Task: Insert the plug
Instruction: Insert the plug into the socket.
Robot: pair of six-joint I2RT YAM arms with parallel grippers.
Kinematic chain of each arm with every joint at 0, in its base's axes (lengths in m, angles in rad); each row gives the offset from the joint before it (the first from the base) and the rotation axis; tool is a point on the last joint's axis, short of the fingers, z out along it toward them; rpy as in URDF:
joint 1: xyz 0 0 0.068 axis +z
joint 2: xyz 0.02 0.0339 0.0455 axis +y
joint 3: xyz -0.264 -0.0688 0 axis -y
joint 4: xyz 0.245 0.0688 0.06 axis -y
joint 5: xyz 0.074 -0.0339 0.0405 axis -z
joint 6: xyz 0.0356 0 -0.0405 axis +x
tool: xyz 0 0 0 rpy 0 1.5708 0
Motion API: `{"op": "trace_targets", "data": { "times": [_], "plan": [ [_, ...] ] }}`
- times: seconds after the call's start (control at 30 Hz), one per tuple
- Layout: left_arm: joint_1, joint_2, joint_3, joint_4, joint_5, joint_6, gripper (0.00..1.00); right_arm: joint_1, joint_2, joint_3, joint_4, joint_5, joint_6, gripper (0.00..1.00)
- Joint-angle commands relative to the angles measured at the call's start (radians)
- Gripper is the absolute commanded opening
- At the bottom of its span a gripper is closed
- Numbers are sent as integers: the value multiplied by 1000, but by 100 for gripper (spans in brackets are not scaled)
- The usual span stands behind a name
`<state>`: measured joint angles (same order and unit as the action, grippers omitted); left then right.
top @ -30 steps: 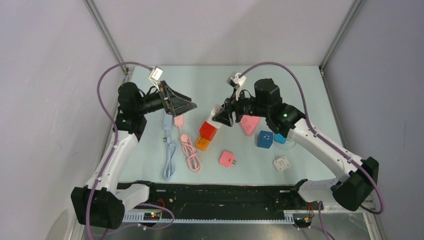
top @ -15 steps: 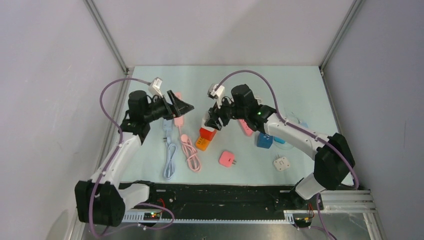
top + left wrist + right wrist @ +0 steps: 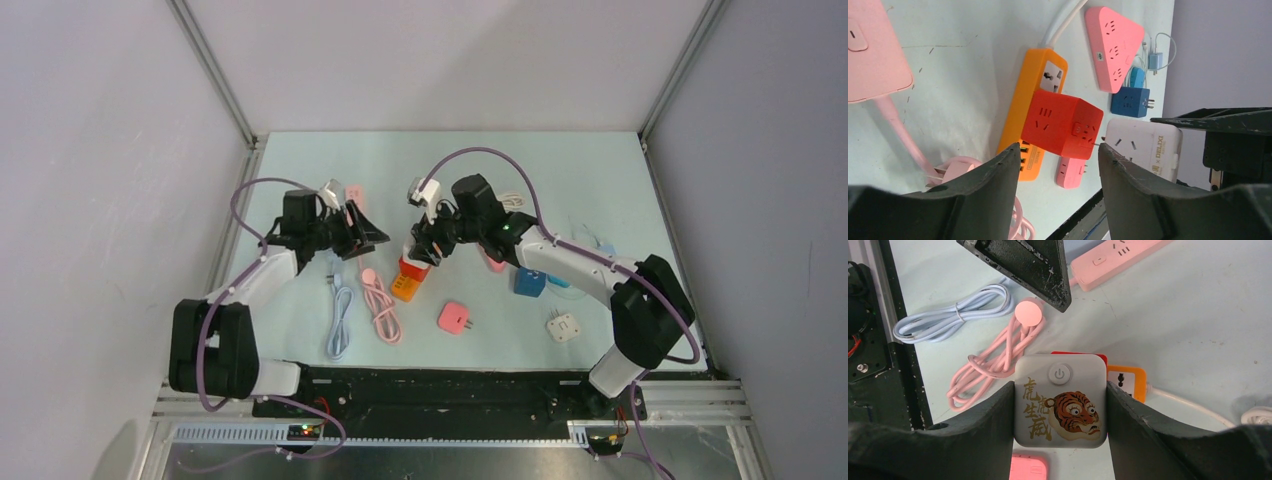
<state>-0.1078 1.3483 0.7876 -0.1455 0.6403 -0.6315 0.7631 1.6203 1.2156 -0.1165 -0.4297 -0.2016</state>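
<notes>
- White square plug block with a tiger picture and a round button (image 3: 1060, 400) sits between the fingers of the right gripper (image 3: 1059, 390). The fingers are clamped on its two sides, so it cannot slip or turn.
- It hangs above the pale green table (image 3: 1198, 315), near the middle, just beside the red cube socket (image 3: 1058, 122). I cannot tell if the two touch.
- The red cube socket sits on top of the long orange power strip (image 3: 1030, 105). I think it is the spot where the plug goes, because the plug is held right up against it.
- The tiger face looks back at the right wrist camera. So I think the metal pins are on the far side, pointing at the red cube. In the left wrist view a thin dark bit shows between the white block and the red cube. It may be a pin, but it is too small to be sure.
- The block is almost square, with no clear long side. Its front-to-back line runs the same way the right arm reaches, toward the red cube.
- The left gripper (image 3: 1058, 150) has its fingers apart and nothing between them. It points at the red cube from the other side, maybe to steady it for the push.
- A pink coiled cable (image 3: 993, 365), a light blue cable (image 3: 948, 320) and a long pink power strip (image 3: 1118, 257) lie nearby, apart from the plug.
</notes>
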Motion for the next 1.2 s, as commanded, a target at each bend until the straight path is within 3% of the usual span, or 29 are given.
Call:
{"op": "trace_targets", "data": {
  "times": [0.0, 0.93, 1.17],
  "plan": [
    [6, 37, -7, 6, 36, -6, 62, 5, 6, 10, 53, 33, -19, 0],
    [2, 91, 4, 1, 92, 9, 56, -1, 27, 10, 64, 57, 15, 0],
    [-52, 104, -5, -11, 110, 37, 56, -1, 2, 11, 93, 59, 42, 0]
  ]
}}
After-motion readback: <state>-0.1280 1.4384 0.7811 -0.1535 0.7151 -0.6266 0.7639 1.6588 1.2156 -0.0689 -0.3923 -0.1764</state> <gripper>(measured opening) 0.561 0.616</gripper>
